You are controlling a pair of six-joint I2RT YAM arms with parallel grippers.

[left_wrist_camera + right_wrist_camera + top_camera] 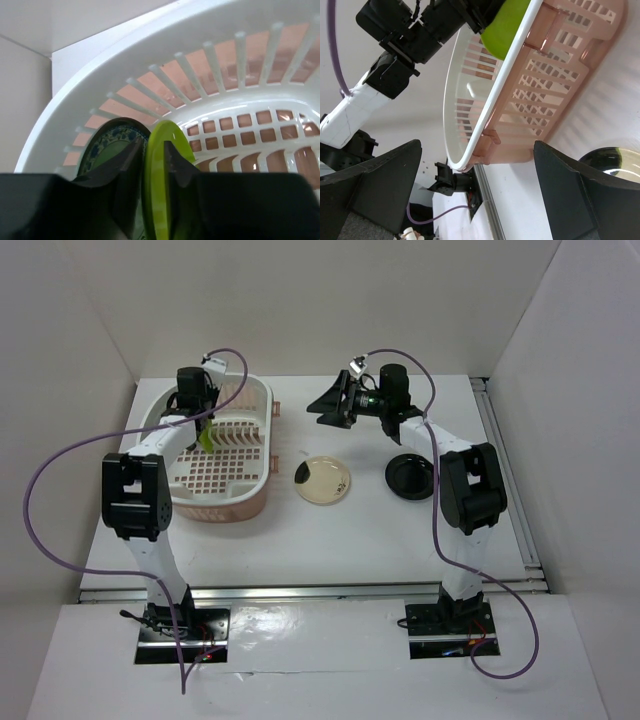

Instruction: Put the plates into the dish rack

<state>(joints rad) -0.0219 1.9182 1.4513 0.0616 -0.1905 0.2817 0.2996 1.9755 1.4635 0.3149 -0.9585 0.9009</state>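
Top view, with both wrist views. In the upper left of the top view the left gripper [204, 428] hangs over the dish rack [245, 495], closed on the lime green plate [159, 190]. In the left wrist view one finger [129, 162] presses each face, so the plate is held on edge, the likely reason being that the rack's upright slots take a plate edge-on. Just left of it in that view the blue-grey patterned plate [106, 146] already stands upright against the ribbed white wall of the insert. The green plate appears to be going in just beside it, but whether its lower rim has reached the grid is hidden behind the fingers. At the centre of the top view the cream plate [323, 481] with its dark blotch lies flat on the table [350, 540]. The glossy black plate [410, 476] lies flat to its right, partly under the right arm. Neither touches the rack, so roughly half the loading looks done. The right gripper [326, 417], above centre and well apart from both flat plates, is spread wide and holds nothing. It is turned toward the rack, apparently waiting clear of the left arm's work.
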